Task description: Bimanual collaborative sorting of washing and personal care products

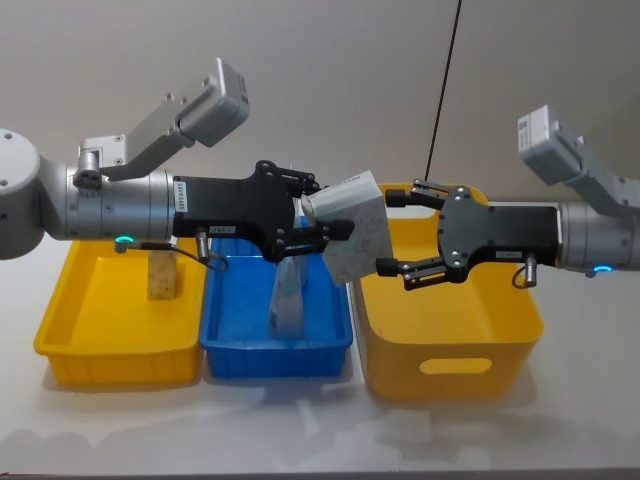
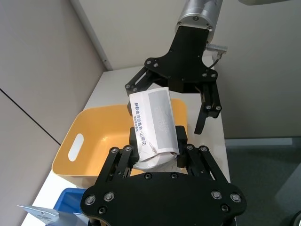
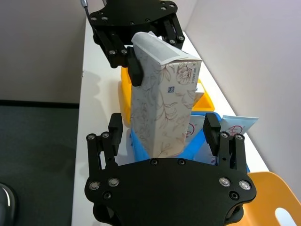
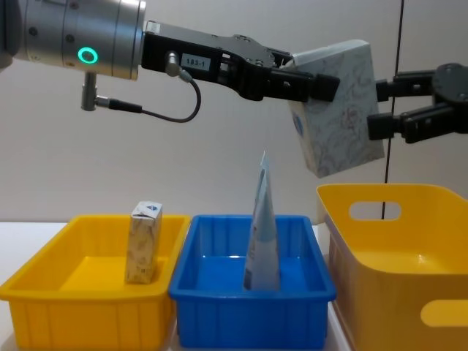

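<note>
**Status.** My left hand (image 1: 322,210) pinches the upper end of the marbled box (image 1: 355,225), one finger on each broad face. This holds the box in mid-air over the gap between the blue bin (image 1: 275,360) and the large yellow bin (image 1: 450,340). My right hand (image 1: 392,233) faces it from the opposite side with its fingers spread. In the right wrist view the fingers (image 3: 211,129) stand on either side of the box's lower end and appear clear of its faces.

**Key relation.** The box's long axis is steeply tilted. Its top is in the left hand and its free lower end leans toward the right hand's palm. The right hand is therefore the nearer hand to the free end and to the large yellow bin below.

**Judgement.** This looks like a hand-over. I judge that the right hand must close across the broad faces before the left hand lets go. Otherwise the box could fall onto the bin's rim.

**Other items.**
- A light blue tube (image 1: 288,300) stands in the blue bin.
- A small patterned carton (image 1: 160,275) stands in the low yellow bin (image 1: 110,360).
- All three bins rest on the table (image 1: 300,430).
</note>
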### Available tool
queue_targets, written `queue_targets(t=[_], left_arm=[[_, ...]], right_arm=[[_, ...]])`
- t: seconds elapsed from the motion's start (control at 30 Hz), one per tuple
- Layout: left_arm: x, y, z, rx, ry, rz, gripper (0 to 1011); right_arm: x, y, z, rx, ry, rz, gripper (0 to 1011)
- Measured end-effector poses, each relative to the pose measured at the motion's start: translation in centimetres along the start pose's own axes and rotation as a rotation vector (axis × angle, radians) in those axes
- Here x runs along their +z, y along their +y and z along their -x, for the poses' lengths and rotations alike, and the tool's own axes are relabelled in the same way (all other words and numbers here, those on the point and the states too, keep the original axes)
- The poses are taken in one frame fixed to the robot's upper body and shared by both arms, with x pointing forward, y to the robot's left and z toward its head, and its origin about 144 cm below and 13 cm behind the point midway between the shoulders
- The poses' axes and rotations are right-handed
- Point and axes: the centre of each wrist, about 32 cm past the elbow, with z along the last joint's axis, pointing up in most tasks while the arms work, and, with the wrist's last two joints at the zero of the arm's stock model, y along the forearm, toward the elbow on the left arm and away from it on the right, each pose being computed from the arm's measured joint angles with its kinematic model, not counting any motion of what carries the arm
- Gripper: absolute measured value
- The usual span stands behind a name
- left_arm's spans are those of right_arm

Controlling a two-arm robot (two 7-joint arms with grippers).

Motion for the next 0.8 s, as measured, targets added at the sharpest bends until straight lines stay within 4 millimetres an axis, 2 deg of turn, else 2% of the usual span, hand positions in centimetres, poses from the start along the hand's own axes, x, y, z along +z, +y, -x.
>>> queue_targets(t=[0.8], left_arm=[[0.0, 0.0, 0.0, 0.0, 0.0, 0.0, 403]], right_arm=[[-0.5, 2.9, -1.3, 0.023, 0.025, -0.011, 1002]])
